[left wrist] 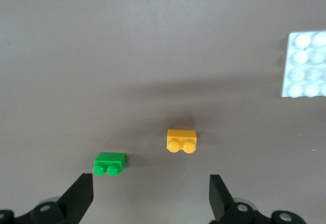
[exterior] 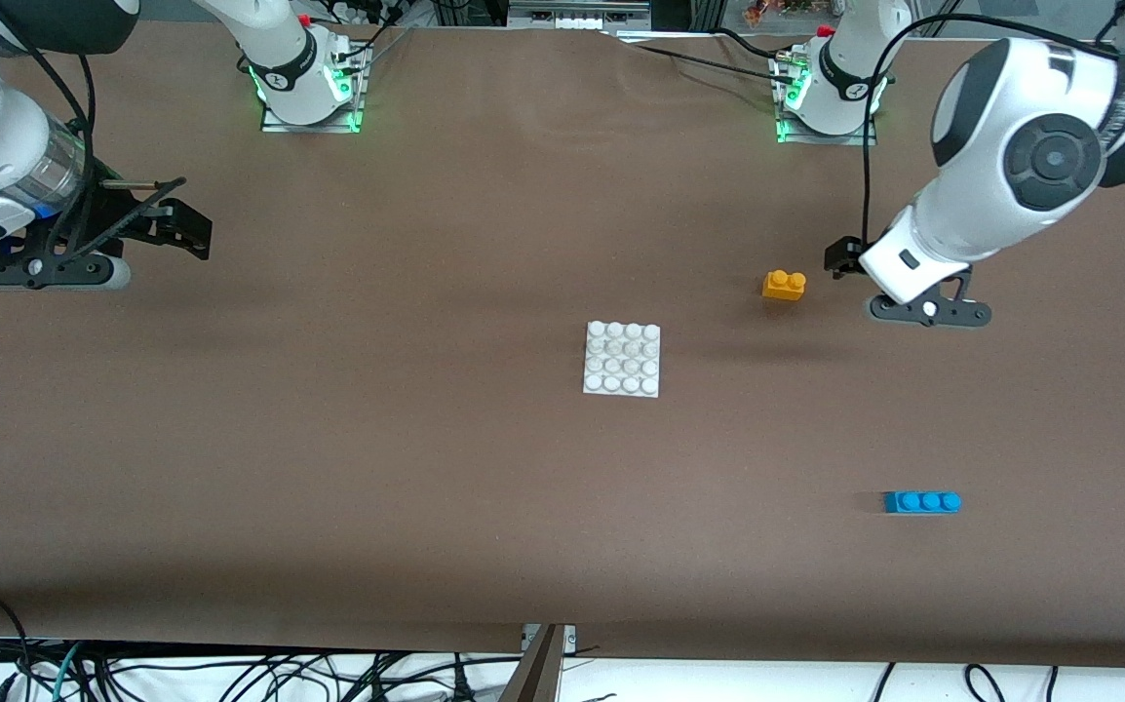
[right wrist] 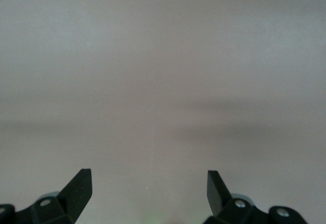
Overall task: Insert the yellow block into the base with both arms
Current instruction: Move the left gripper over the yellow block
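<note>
The yellow block (exterior: 784, 285) lies on the brown table, farther from the front camera than the white base (exterior: 622, 359) and toward the left arm's end. In the left wrist view the yellow block (left wrist: 181, 140) sits ahead of my open, empty left gripper (left wrist: 150, 183), with the base (left wrist: 305, 63) at the frame's edge. In the front view my left gripper (exterior: 845, 259) hovers beside the yellow block, apart from it. My right gripper (exterior: 177, 219) is open and empty (right wrist: 148, 178) over bare table at the right arm's end, waiting.
A green two-stud brick (left wrist: 110, 163) lies close to the yellow block; the left arm hides it in the front view. A blue three-stud brick (exterior: 921, 502) lies nearer the front camera toward the left arm's end.
</note>
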